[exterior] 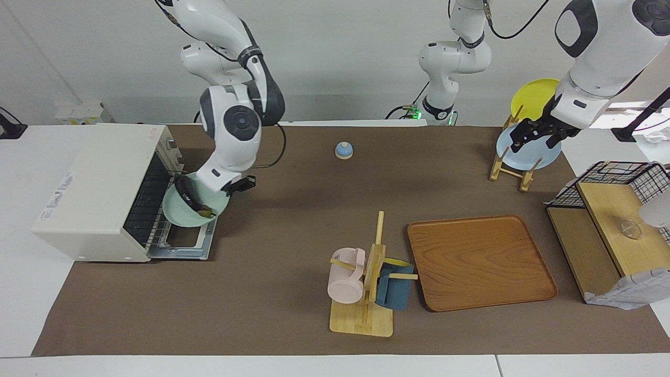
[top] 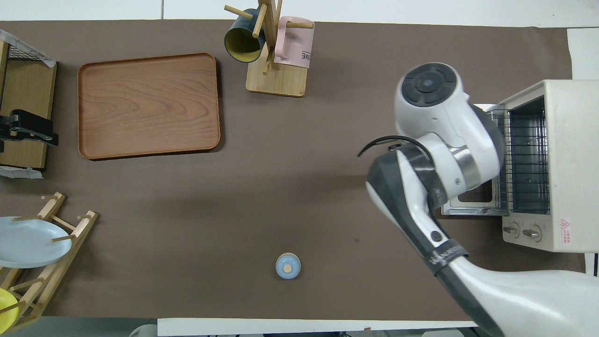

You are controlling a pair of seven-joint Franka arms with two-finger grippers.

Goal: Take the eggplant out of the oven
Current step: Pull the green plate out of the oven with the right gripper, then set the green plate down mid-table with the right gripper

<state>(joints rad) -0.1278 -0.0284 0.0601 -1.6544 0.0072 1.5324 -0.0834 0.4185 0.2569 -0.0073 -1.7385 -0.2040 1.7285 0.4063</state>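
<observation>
Dark-purple eggplant lies lengthwise on a green plate pinched by the right gripper's fingers, just outside the oven.

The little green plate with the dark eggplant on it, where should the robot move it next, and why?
Probably carry it clear and lower it onto the brown mat: the right gripper holds the pale green round plate, tilted, over the cream-white toaster oven's open door, so the dark purple eggplant could slide off.

Desk with brown mat: oven at right arm's end, door down; small blue bell; mug rack beside wooden tray; plate rack; wooden shelf unit at left arm's end.
</observation>
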